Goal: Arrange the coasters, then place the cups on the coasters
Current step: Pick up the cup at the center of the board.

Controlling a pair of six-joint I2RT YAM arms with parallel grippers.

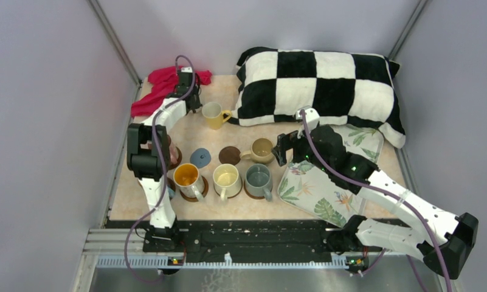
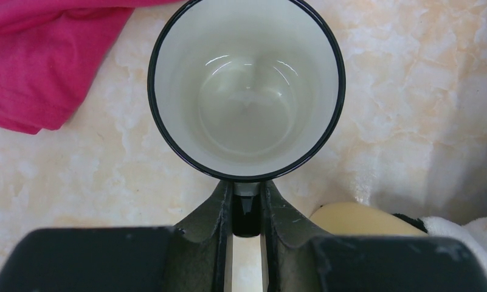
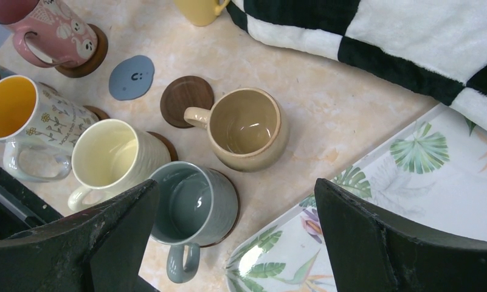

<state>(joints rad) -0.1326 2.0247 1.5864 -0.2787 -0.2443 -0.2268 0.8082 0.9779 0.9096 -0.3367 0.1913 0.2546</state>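
Note:
A white cup (image 2: 247,91) with a black rim fills the left wrist view, and my left gripper (image 2: 247,193) is shut on its handle, beside the red cloth (image 2: 40,55). From above, this gripper (image 1: 189,97) sits at the back left and hides that cup. My right gripper (image 3: 236,185) hangs open near the tan cup and the tray edge. A blue-grey coaster (image 1: 200,158) and a brown coaster (image 1: 230,154) lie bare. The tan cup (image 1: 262,149) stands on the table beside them. The orange-lined cup (image 1: 186,176), cream cup (image 1: 226,178) and grey cup (image 1: 258,178) stand on brown coasters.
A pink mug (image 3: 52,27) stands on a brown coaster at the left, half hidden from above by my left arm. A yellow cup (image 1: 213,114) stands near the checkered pillow (image 1: 326,85). The leaf-print tray (image 1: 317,188) lies under my right arm.

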